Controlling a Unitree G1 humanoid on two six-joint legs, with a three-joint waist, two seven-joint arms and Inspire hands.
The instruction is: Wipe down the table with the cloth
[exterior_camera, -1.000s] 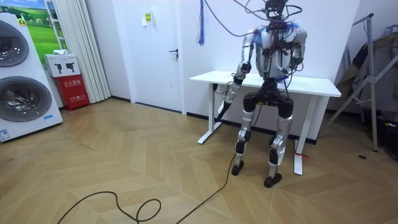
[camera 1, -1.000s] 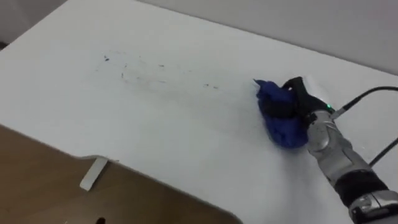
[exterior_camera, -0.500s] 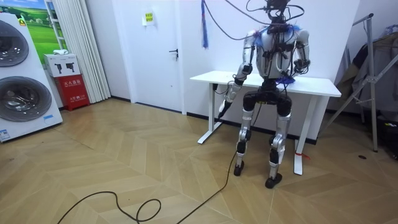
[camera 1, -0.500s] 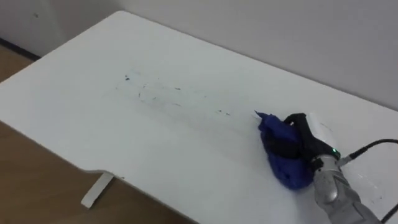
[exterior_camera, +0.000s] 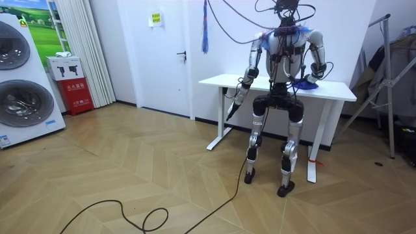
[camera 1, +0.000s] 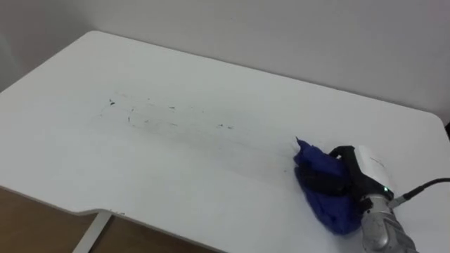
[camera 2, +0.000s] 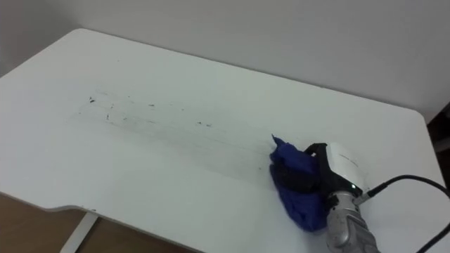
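The crumpled blue cloth [camera 1: 320,193] lies on the flat white table [camera 1: 211,77]. It is on the table's right part, nearer the front edge than the back edge. The robot's right hand [camera 1: 355,176] sits on top of the cloth. Its dark fingers curl down over the cloth and squeeze it. So this hand is gripping the cloth and pressing it onto the table top.

Around the middle of the table, and on toward its left part, runs a long thin row of small dark marks [camera 1: 151,112]. The marks are well apart from the cloth. The table top between them looks clean, with maybe a very faint streak. The table's right end, past the hand, looks clean too.

So I think the job is only partly done. The right part of the table looks fine, but the dirty row has not been rubbed away yet. I think the cloth will have to slide left across the table and over the whole row. It may need to go back and forth before the table is clean.

In the room view the robot stands at the table's front edge, facing it. Its left hand [exterior_camera: 240,92] hangs down by that front edge, toward the table's left end. It is too small to tell how that hand is set. A white table leg [camera 1: 91,232] shows under the table's front left corner, with brown wooden floor [camera 1: 28,218] below it. A pale wall [camera 1: 281,28] stands behind the table's back edge.
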